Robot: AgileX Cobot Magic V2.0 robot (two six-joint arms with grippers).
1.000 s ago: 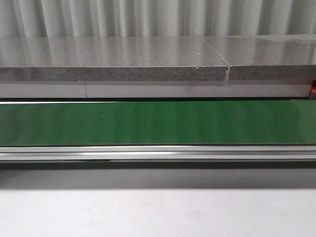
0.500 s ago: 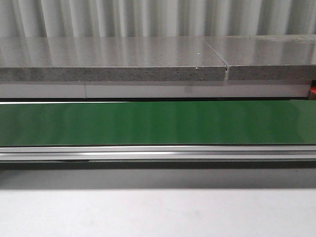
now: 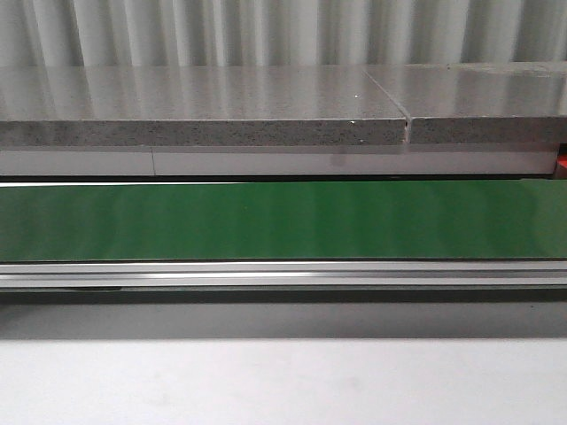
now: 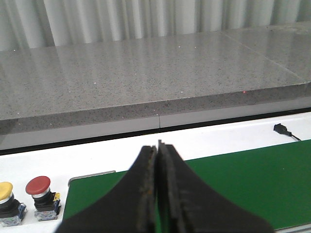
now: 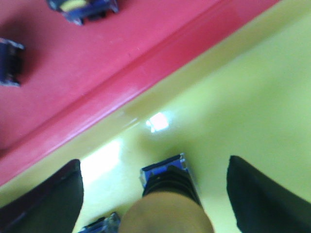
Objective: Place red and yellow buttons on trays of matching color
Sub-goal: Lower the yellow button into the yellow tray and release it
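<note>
In the right wrist view my right gripper [image 5: 154, 164] is open above the yellow tray [image 5: 252, 97]. A yellow button [image 5: 165, 213] with a black and blue base stands upright on that tray between the two fingers, touching neither. The red tray [image 5: 73, 73] lies beside the yellow one. In the left wrist view my left gripper [image 4: 158, 146] is shut with nothing in it, above the green belt [image 4: 243, 179]. A red button [image 4: 39, 191] and another yellow button [image 4: 6, 195] stand on the white surface beside the belt's end. No gripper, button or tray shows in the front view.
Two buttons [image 5: 82, 6] [image 5: 9, 56] lie on the red tray, cut off by the frame edge. Another blue button base [image 5: 99, 225] sits on the yellow tray near the left finger. A grey stone slab [image 3: 204, 106] runs behind the green belt [image 3: 283, 221].
</note>
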